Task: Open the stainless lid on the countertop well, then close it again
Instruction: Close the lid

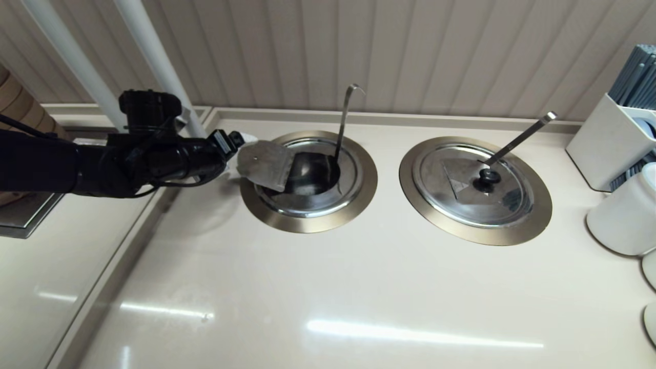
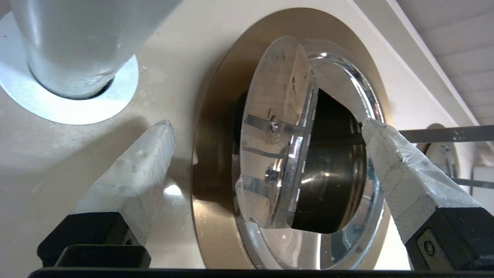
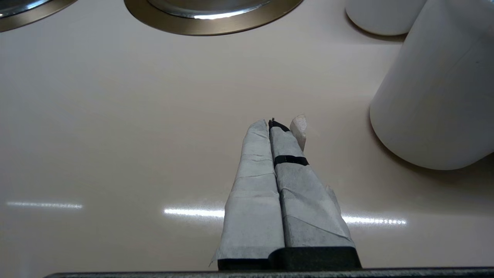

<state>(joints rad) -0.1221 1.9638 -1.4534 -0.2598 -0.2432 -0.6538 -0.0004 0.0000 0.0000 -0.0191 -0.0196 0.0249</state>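
Observation:
The stainless lid (image 1: 266, 165) stands tilted up on edge over the left side of the countertop well's brass-toned flange (image 1: 307, 223). The dark bowl (image 1: 313, 174) is uncovered, and the hook-tipped ladle handle (image 1: 344, 118) rises from it. The lid's knob is hidden. My left gripper (image 1: 242, 146) is at the well's left rim and open. In the left wrist view its fingers (image 2: 154, 154) spread wide to either side of the raised lid (image 2: 270, 162), none pressing on it. My right gripper (image 3: 272, 124) is shut on nothing and hovers low over bare counter, outside the head view.
The twin lid (image 1: 505, 197) lies closed on the right ring, with its straight ladle handle (image 1: 517, 138). White containers (image 1: 610, 138) and a white cup (image 1: 628, 215) crowd the right edge. A white pole (image 1: 154, 56) rises behind my left arm. The wall runs close behind both wells.

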